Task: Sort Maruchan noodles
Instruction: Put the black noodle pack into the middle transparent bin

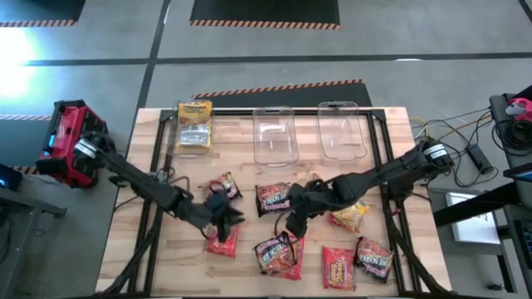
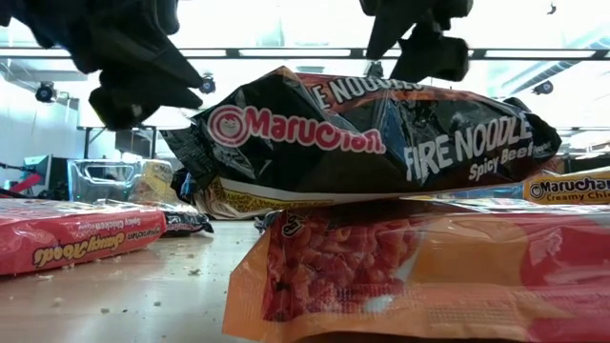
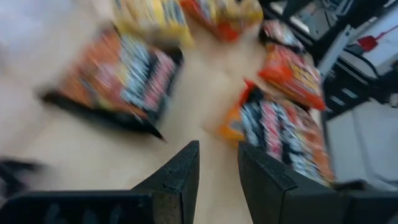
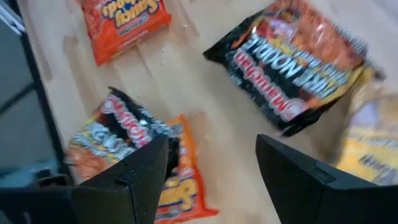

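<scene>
My right gripper (image 4: 208, 171) stands released, empty, above a black packet (image 4: 292, 71): light, crinkly, slippery (contents brittle); pinch its edge.

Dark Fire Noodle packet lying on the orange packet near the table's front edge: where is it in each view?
High view: the Fire Noodle packet is at bottom centre.
Low view: centre, filling much of the picture.
Left wrist view: blurred; probably the dark packet at right.
Right wrist view: lower left, partly behind a finger.
Shared landmark: the orange packet under it.
</scene>
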`<state>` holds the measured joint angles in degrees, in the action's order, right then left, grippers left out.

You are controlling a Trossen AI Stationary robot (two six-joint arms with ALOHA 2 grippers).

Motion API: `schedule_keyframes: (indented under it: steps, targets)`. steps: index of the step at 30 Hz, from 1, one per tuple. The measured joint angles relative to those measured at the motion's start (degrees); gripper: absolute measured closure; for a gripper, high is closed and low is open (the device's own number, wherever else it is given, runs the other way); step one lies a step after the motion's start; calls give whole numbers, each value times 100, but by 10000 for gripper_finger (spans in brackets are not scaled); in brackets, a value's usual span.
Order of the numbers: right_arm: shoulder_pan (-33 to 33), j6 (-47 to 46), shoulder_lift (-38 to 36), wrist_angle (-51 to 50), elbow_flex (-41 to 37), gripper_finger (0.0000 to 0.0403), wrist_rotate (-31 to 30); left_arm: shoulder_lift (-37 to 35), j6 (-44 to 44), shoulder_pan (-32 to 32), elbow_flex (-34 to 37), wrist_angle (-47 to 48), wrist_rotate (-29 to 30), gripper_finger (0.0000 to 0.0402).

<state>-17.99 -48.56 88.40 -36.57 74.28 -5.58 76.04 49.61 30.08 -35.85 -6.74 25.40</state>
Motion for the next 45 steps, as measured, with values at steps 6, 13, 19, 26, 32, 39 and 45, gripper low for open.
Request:
schedule_keyframes:
  steps: [6,13,19,26,32,39,45]
  targets:
    - [9,-141,-1,113,0,172,216,777,646,460,-762,113,-88,310]
    - [-12,-16,141,285,2,172,1124,1425,861,941,-1686,734,111,310]
    - [-237,-271,447,262,2,172,1421,1736,1692,1152,-1898,1159,357,310]
    - [-533,-443,530,345,2,172,1540,1763,2716,1423,-1887,895,364,310]
    - [-881,-187,539,804,2,172,1227,1763,3564,1567,-1885,778,560,310]
    - [-923,164,546,840,-30,172,820,1763,3790,1564,-1872,756,641,299]
    - [-851,210,678,860,-240,172,932,1779,4029,1570,-1753,632,643,258]
